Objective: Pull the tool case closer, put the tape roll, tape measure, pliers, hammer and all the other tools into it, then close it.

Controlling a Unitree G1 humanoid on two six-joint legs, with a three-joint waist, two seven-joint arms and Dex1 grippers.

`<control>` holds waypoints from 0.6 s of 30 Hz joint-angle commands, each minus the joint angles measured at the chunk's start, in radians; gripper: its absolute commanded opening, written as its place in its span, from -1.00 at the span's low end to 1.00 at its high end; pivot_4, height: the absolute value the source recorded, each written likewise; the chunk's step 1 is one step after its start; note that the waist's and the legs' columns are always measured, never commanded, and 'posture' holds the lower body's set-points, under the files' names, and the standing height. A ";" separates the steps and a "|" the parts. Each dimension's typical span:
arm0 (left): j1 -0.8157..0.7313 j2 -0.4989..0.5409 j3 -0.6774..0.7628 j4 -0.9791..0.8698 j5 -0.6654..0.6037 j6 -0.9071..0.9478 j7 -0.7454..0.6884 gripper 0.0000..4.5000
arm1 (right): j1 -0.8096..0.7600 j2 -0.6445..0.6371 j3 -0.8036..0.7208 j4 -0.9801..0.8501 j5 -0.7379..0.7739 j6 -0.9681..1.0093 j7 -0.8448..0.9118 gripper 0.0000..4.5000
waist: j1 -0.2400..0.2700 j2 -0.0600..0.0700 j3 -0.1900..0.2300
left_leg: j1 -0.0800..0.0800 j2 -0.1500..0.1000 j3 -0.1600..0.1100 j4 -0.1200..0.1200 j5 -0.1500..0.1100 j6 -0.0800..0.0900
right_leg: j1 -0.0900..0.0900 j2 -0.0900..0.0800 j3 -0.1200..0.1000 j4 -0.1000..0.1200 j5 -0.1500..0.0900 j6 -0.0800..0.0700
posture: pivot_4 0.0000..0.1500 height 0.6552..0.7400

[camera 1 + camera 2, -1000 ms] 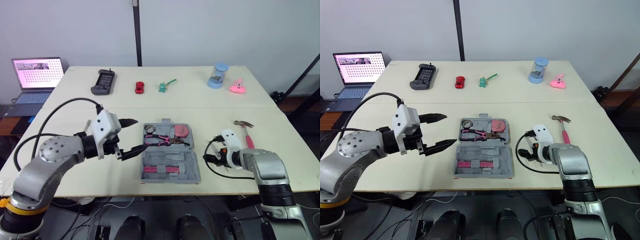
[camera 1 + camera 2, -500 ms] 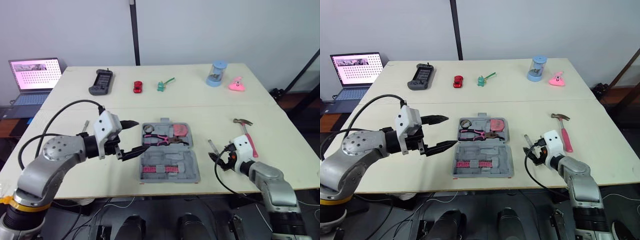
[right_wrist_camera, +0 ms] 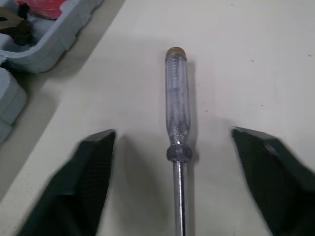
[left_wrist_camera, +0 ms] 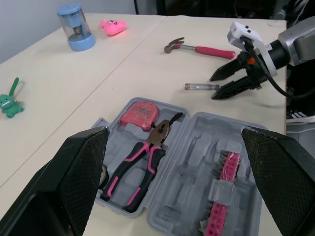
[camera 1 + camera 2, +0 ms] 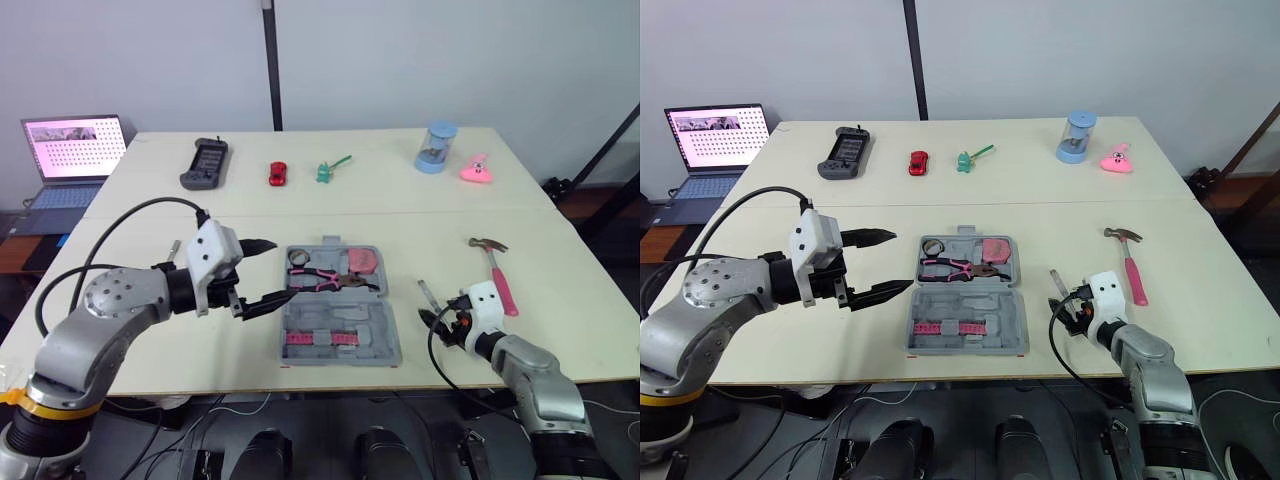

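Hovering low over the tabletop (image 5: 150, 215), the right gripper (image 4: 213, 87) is released, its two black fingers spread to either side of a clear-handled screwdriver (image 3: 177, 105) without touching it. The screwdriver lies flat on the tabletop just to the right of the tool case (image 5: 375, 330), with its metal shaft between the fingers and its handle reaching beyond their tips.

The tool case lies open in the middle of the near half of the tabletop. In its far half are the pink-handled pliers (image 5: 325, 282), the pink tape measure (image 5: 364, 263) in the right corner, and a small ring (image 5: 297, 259) in the left corner. Whether that ring is the tape roll cannot be told. A strip of pink bits (image 5: 320, 340) sits in the near half.

The hammer (image 5: 495, 270) lies on the tabletop well to the right of the case, its pink handle pointing toward the near edge.

The left gripper (image 5: 278, 268) hangs released just left of the case, fingers wide apart and holding nothing.
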 commanded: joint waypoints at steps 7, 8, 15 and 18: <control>-0.018 0.006 0.006 -0.004 0.006 -0.020 -0.006 1.00 | -0.009 -0.011 0.000 -0.001 0.025 -0.025 0.007 -0.98 | 0.000 0.000 0.000 | 0.000 0.000 0.000 0.000 0.000 0.000 | 0.000 0.000 0.000 0.000 0.000 0.000 | 1.00 -0.53; -0.017 0.005 0.006 -0.003 0.006 -0.021 -0.006 1.00 | -0.013 -0.017 -0.006 -0.011 0.030 -0.016 0.009 -0.98 | 0.000 0.000 0.000 | 0.000 0.000 0.000 0.000 0.000 0.000 | 0.000 0.000 0.000 0.000 0.000 0.000 | 1.00 -0.53; -0.010 0.000 0.001 0.001 0.010 -0.030 -0.006 1.00 | -0.068 -0.107 0.009 -0.063 0.048 0.039 0.076 -0.98 | 0.000 0.002 0.001 | 0.000 0.000 0.000 0.000 0.000 0.000 | 0.000 0.000 0.000 0.000 0.000 0.000 | 1.00 -0.53; 0.001 0.002 0.010 0.007 0.010 -0.038 -0.009 1.00 | -0.126 -0.187 0.058 -0.101 0.053 0.059 0.166 -0.98 | -0.002 0.003 0.002 | 0.000 0.000 0.000 0.000 0.000 0.000 | 0.000 0.000 0.000 0.000 0.000 0.000 | 1.00 -0.53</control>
